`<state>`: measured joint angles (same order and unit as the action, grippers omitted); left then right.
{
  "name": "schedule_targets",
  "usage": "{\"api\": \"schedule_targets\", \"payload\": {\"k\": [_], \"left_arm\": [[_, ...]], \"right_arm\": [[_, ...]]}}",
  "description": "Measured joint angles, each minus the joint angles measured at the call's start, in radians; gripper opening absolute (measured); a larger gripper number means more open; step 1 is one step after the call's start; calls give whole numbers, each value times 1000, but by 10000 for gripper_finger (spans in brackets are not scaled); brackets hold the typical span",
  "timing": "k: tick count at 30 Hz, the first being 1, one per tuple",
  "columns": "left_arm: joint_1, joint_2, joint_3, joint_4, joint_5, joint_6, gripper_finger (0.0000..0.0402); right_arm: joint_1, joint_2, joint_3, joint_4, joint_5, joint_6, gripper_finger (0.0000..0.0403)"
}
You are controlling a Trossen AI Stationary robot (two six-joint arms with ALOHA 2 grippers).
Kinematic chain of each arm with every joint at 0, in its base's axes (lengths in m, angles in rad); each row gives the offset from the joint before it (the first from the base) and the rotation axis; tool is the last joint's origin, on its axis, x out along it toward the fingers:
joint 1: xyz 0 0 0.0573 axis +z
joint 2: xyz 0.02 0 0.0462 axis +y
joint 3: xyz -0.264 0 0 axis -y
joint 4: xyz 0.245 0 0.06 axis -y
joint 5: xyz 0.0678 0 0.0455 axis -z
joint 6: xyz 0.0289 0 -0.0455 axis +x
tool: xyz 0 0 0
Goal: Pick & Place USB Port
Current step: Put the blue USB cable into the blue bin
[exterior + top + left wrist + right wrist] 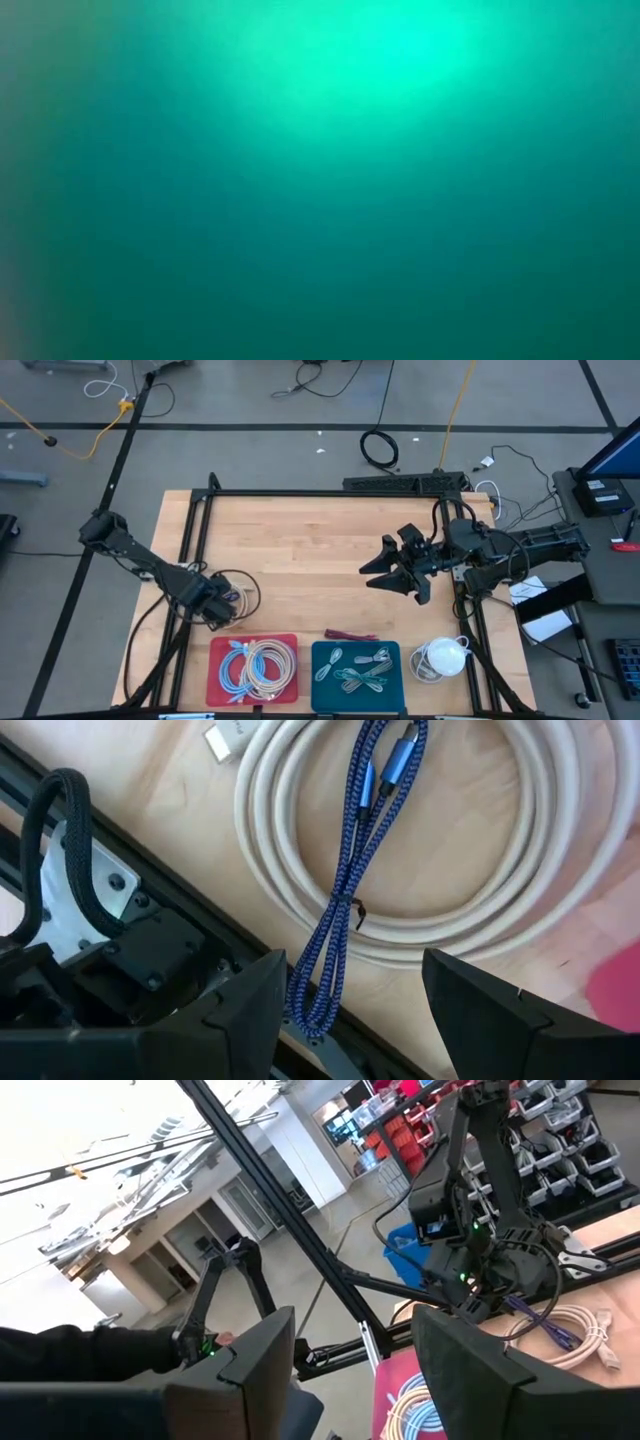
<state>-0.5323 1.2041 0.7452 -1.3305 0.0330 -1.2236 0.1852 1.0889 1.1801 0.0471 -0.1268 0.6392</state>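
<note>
A white cable coil (440,910) lies flat on the wooden table with a blue braided USB cable (345,895) stretched across it. Both also show beside the left arm in the high view, the white coil (243,592). My left gripper (352,970) (222,608) is open, low over them, a finger on either side of the blue cable's folded end (318,995). I see no touch. My right gripper (385,575) (355,1320) is open, raised over the table's right middle, holding nothing. The low view shows only a teal blur.
A red tray (216,652) with coiled cables and a teal tray (320,650) with cables sit at the near edge. A dark red cable (350,634) lies just beyond them, a white cable bundle (440,658) to their right. A black frame rail (200,910) runs beside the left gripper.
</note>
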Motion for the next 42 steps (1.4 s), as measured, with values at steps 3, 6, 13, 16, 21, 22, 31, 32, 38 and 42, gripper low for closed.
{"api": "schedule_targets", "payload": {"k": [3, 6, 13, 16, 21, 22, 31, 32, 38, 42], "left_arm": [[0, 0, 1, 1, 4, 1, 239], [2, -1, 6, 104, 20, 32, 239], [40, 77, 7, 160, -30, 86, 239], [82, 134, 8, 170, -29, 173, 239], [143, 209, 7, 144, -60, 280, 239], [154, 222, 7, 145, -83, 291, 239], [260, 262, -94, 239, 36, 369, 237], [264, 261, -100, 240, 46, 361, 233], [276, 254, -94, 207, 89, 313, 78], [277, 248, -48, 211, 104, 268, 20]], "right_arm": [[0, 0, 0, 0, 0, 0, 199], [0, 0, 0, 0, 0, 0, 199], [0, 0, 0, 0, 0, 2, 199], [0, 0, 0, 0, 0, 3, 199], [0, 0, 0, -1, 0, 8, 199], [0, 0, 0, -2, 0, 11, 199], [0, 0, 0, -15, -4, 30, 199], [0, 0, 0, -15, -5, 30, 199], [0, 0, 0, -15, -6, 29, 199], [0, 0, 0, -17, -5, 27, 199]]}}
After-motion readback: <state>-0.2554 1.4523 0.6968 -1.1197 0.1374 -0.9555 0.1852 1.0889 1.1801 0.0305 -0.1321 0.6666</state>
